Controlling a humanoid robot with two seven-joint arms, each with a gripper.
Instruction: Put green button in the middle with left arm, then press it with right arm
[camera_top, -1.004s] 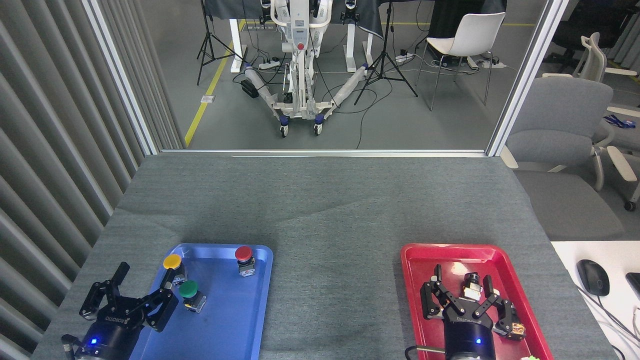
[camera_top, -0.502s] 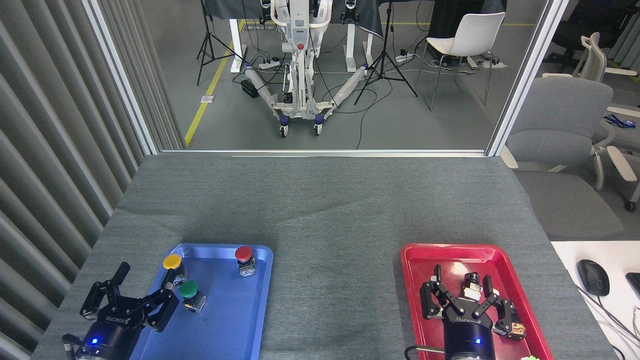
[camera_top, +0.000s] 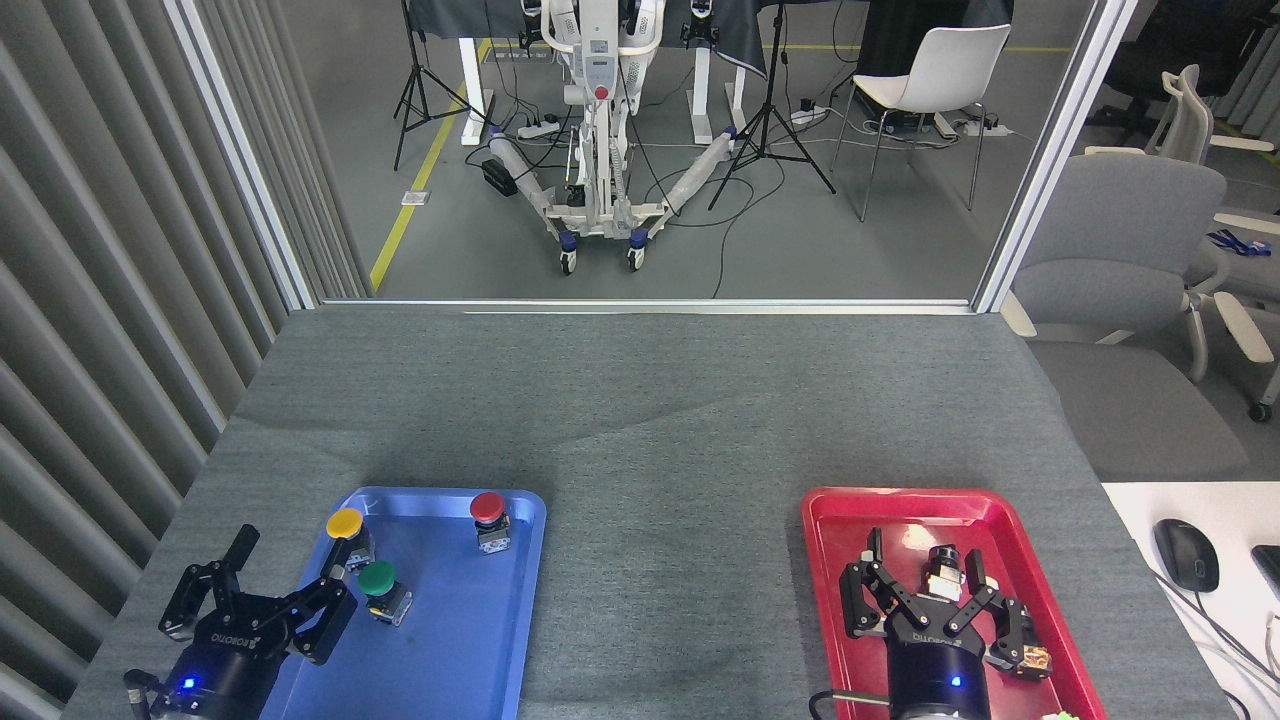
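Observation:
The green button (camera_top: 378, 582) stands upright in the left part of the blue tray (camera_top: 470, 620), just below the yellow-capped button (camera_top: 345, 524). My left gripper (camera_top: 290, 570) hovers at the tray's left edge, open, with its right finger close beside the green button and nothing between the fingers. My right gripper (camera_top: 925, 575) hangs open over the red tray (camera_top: 835, 520), above a small black-and-white part (camera_top: 940, 570). The grey felt middle (camera_top: 670, 520) of the table lies between the two trays.
A red-capped button (camera_top: 488, 510) stands at the blue tray's back right. Small parts (camera_top: 1035, 660) lie in the red tray near my right wrist. A white side table with a computer mouse (camera_top: 1186, 554) is at the far right. A slatted wall runs along the left.

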